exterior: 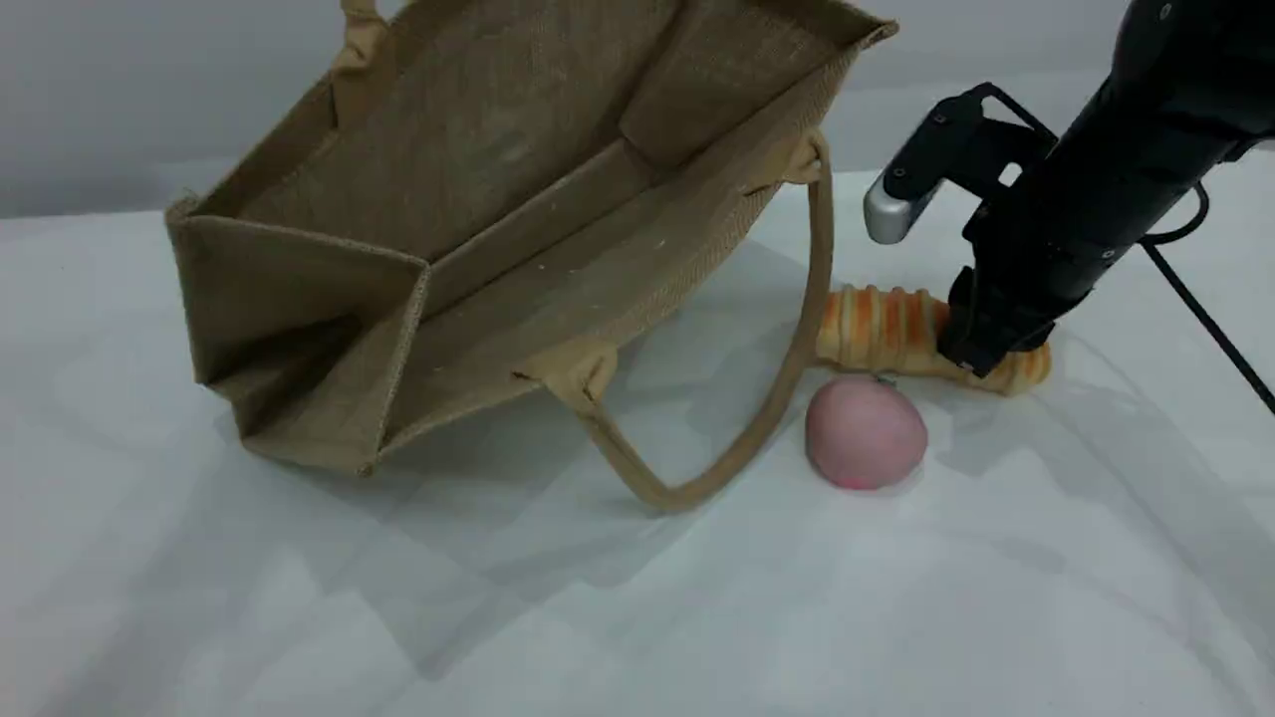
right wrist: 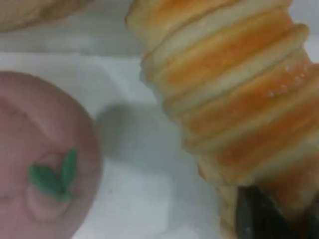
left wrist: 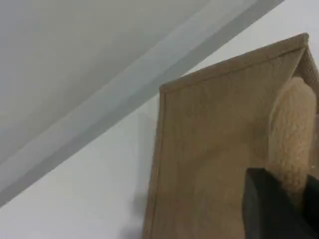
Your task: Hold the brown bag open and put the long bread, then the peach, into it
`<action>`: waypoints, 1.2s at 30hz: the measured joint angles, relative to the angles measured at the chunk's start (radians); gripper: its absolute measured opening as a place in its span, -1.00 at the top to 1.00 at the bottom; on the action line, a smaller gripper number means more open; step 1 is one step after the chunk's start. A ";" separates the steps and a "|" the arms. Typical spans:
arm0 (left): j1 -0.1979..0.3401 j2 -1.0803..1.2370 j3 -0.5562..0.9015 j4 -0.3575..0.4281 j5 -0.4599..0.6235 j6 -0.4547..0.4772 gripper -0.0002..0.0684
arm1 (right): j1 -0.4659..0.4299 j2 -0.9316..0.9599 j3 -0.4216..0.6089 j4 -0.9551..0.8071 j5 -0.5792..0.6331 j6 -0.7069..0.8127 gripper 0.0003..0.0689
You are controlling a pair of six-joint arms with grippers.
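Note:
The brown bag (exterior: 518, 199) stands tilted on the table, its mouth open toward the camera. Its upper handle (exterior: 361, 35) runs out of the scene view's top edge, and the other handle (exterior: 787, 368) droops onto the cloth. In the left wrist view my left gripper (left wrist: 294, 191) is shut on the padded handle (left wrist: 291, 134) above the bag's side (left wrist: 214, 149). The long bread (exterior: 882, 329) lies right of the bag. My right gripper (exterior: 981, 354) is shut on its right end, and one fingertip (right wrist: 269, 214) presses into the loaf (right wrist: 234, 84). The peach (exterior: 865, 433) sits just in front of the bread (right wrist: 40, 149).
A white cloth (exterior: 637, 597) covers the table, with a grey wall behind. The right arm's black cable (exterior: 1210, 319) trails along the right edge. The drooping bag handle lies close to the bread's left end and to the peach.

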 joint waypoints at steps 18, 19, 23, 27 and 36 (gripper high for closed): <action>0.000 0.000 0.000 0.000 0.000 0.003 0.71 | -0.140 -0.362 0.002 -0.011 0.450 0.544 0.79; 0.000 0.000 0.000 0.000 0.000 0.003 0.71 | -0.139 -0.391 0.002 0.006 0.485 0.570 0.79; 0.000 0.000 0.000 -0.001 0.000 0.003 0.71 | -0.139 -0.505 0.002 0.104 0.613 0.665 0.79; 0.000 0.000 0.000 -0.002 0.000 0.003 0.71 | -0.139 -0.601 0.002 0.237 0.729 0.713 0.81; 0.000 0.000 0.000 -0.002 0.000 0.003 0.71 | -0.017 -0.632 0.001 0.480 0.780 0.725 0.82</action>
